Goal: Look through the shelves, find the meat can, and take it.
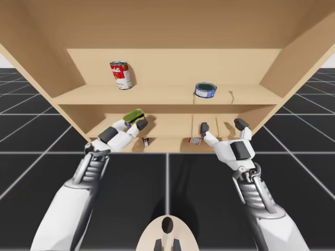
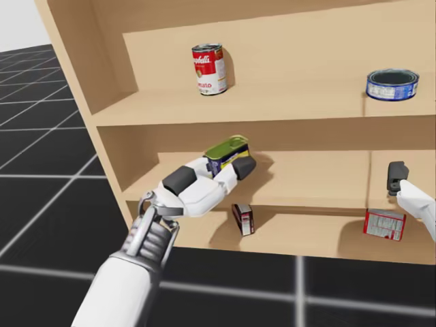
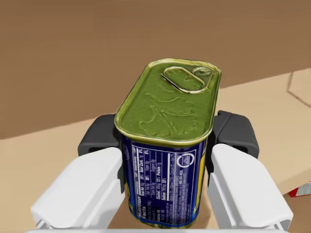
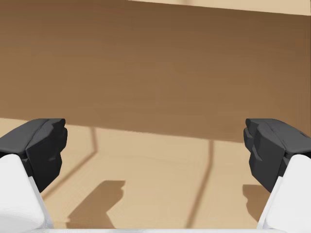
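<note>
Meat can (image 3: 170,99): rect. tin, green lid, blue sides. It sits in the L part of the mid shelf, betw. the fingers of the L gripper (image 3: 166,138). Both pads press its sides, one each side, so the grip is on. Long axis runs lid-to-base, crosswise to the finger line, lid end up and tipped a bit. Can't tell if the base touches the board.

R gripper (image 4: 158,141): fingers wide apart, nothing betw. them, facing bare shelf back, well apart from the tin. L arm is the one on the job.

Judgement: find + grasp look done. Next is a straight pull out toward me, keeping the lid clear of the board above.

Count on the shelves (image 1: 167,95):
- meat can x1
- red-white round can (image 1: 121,75) x1, top shelf L
- flat blue tin (image 1: 205,90) x1, top shelf R
- small boxes x2, lowest shelf: (image 2: 243,219) and (image 2: 385,224)
</note>
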Controlling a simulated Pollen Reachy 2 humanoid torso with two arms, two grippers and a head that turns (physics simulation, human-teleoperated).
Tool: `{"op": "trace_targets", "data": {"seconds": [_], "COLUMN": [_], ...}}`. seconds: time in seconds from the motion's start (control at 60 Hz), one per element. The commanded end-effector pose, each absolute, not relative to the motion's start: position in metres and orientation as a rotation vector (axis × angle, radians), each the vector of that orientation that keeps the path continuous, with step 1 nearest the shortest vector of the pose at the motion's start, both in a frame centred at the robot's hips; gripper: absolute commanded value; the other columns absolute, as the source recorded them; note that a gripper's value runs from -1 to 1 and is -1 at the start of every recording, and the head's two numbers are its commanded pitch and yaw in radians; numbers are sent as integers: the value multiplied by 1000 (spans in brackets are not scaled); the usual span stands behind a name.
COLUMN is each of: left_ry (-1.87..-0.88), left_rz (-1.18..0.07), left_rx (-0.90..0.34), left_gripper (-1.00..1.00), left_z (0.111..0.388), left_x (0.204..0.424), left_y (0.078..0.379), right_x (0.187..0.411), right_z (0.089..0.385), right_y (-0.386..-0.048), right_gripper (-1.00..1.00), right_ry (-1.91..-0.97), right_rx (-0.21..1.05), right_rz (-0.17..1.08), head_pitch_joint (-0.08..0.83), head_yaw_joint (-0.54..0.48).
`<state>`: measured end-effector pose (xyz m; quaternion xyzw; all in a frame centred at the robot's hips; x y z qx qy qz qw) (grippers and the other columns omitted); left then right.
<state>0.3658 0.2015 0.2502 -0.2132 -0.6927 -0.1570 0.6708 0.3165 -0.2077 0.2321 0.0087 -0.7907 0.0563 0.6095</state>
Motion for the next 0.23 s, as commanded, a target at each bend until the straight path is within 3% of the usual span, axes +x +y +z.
{"op": "trace_targets", "data": {"seconds": [0.017,0.167,0.233], "left_ry": [-1682,-1692,-1691], "left_rz": [-361,-377,-402], "left_rx": [-465,-425,-390], "left_gripper": [1000,1000,1000], "left_z": [285,285,285], "left_x": [347,314,290], "left_y": [211,224,230], "right_x": [316,314,313], "right_z": [231,233,233], "right_y": [-205,-206,-206], "right_gripper": [-1000,-1000,-1000], "right_ry": [-1822,-1782,-1776], "right_rx": [33,118,139], "right_rz": [119,106,129], "head_pitch_joint": [417,418,419], "head_yaw_joint": [252,253,251]}}
